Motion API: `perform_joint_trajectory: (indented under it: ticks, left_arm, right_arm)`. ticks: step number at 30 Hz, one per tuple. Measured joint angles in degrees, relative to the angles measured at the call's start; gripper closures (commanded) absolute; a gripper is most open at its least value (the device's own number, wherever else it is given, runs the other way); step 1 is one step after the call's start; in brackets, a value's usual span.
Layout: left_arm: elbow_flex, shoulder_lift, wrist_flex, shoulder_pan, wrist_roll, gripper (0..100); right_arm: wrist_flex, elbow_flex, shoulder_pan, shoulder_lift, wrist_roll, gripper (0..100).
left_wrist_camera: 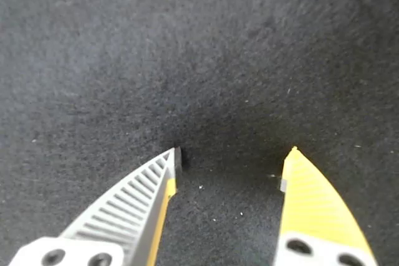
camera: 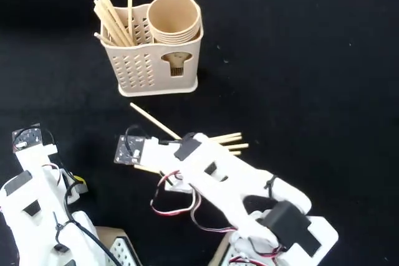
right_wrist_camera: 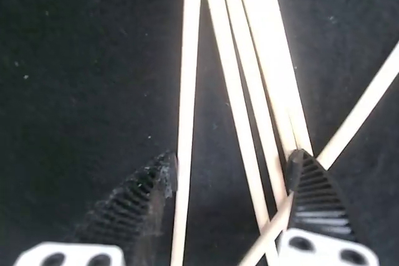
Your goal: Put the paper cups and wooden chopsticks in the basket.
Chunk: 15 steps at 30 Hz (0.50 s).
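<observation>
We are looking down on a black table (camera: 312, 91) where a beige perforated basket (camera: 149, 70) is standing upright at the far side. A stack of paper cups (camera: 174, 17) is sitting in the basket's compartment on the right arm's side. A bunch of wooden chopsticks (camera: 112, 20) is leaning out of the other compartment, with their ends fanning up above the rim.

More loose chopsticks are lying on the table in front of the basket. One (camera: 153, 121) is lying at a slant, running from near the basket's front towards the right arm (camera: 237, 185). The ends of several more (camera: 227, 141) are poking out from beneath that arm's wrist.

The right arm is leaning over this loose pile, and we are seeing its right jaws standing apart in the right wrist view. A single stick (right_wrist_camera: 187, 91) is passing just beside one dark finger. A close bundle (right_wrist_camera: 249, 60) is running past the other finger, and a further stick (right_wrist_camera: 368, 104) is crossing that bundle at an angle. We cannot tell whether the fingers are touching any of them.

The left arm (camera: 31, 197) is hanging low at the near left, well apart from the basket and the pile. Its left jaws are also standing apart over bare black cloth.
</observation>
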Motion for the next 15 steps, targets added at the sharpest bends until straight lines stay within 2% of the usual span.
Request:
perform_joint_trajectory:
  ticks: [5,8,15]
  left_arm:
    - [0.0,0.0,0.0,0.0,0.0,72]
    - [0.0,0.1,0.0,0.0,0.0,72]
    - [0.0,0.0,0.0,0.0,0.0,72]
  right_arm:
    - [0.8,-0.4,0.1,0.4,0.2,98.7]
    - [0.8,-0.3,0.1,0.4,0.2,95.9]
    - [0.8,-0.3,-0.1,0.4,0.2,98.8]
